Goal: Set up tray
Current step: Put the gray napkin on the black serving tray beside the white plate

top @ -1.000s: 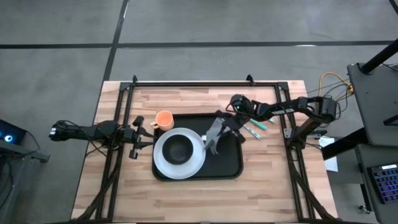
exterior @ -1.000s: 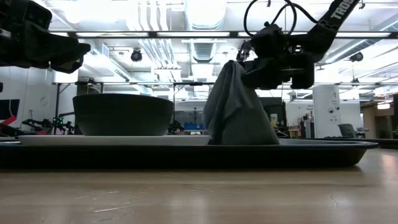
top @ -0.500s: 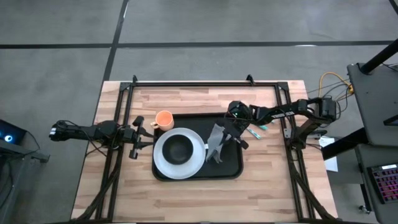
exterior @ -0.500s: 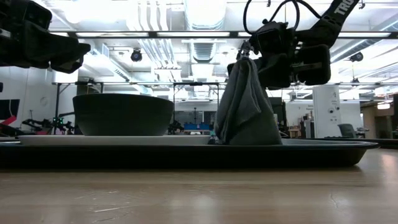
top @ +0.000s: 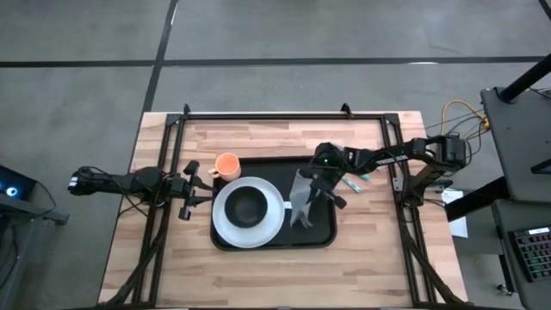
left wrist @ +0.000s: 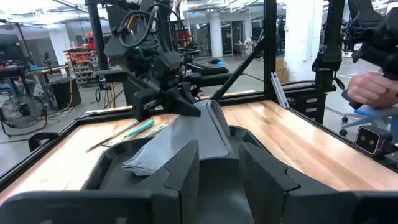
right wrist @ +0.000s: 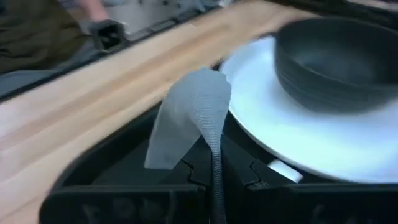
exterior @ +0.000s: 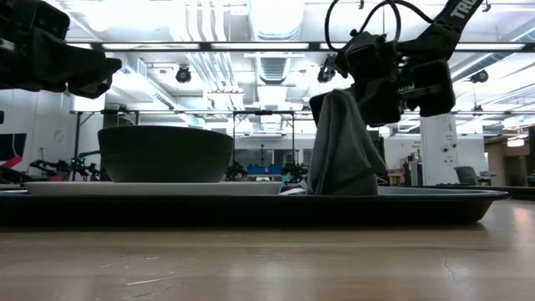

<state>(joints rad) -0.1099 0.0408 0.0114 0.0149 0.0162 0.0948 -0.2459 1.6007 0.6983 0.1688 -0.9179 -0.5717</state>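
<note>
The black tray (top: 323, 238) lies mid-table and carries a white plate (top: 225, 231) with a black bowl (top: 247, 205) on it. A grey cloth napkin (top: 302, 203) stands on the tray's right part, right of the plate, held up by my right gripper (top: 312, 182), which is shut on it. Its lower end (exterior: 343, 187) rests on the tray floor. My left gripper (top: 191, 186) waits open at the tray's left edge, touching nothing. An orange cup (top: 226, 164) stands in the tray's far left corner. My right gripper pinches the napkin's upper end (right wrist: 214, 144) between its two fingers, coming from above at a slant from the right. The cloth hangs below the fingers as a slack, bunched cone (exterior: 338, 142), and its bottom folds lie on the tray.
Two teal-handled utensils (top: 353, 178) lie on the wood just right of the tray. The black frame rails (top: 284, 116) run along the table's far edge and sides. Bare wood shows near the front edge (top: 275, 275). A person's hand (left wrist: 373, 87) shows beyond the table.
My right gripper has moved toward the table's near edge, staying shut on the napkin. The napkin has been carried along the tray with it, and its hanging body has gathered into a narrower, more upright cone with the bottom still on the tray.
</note>
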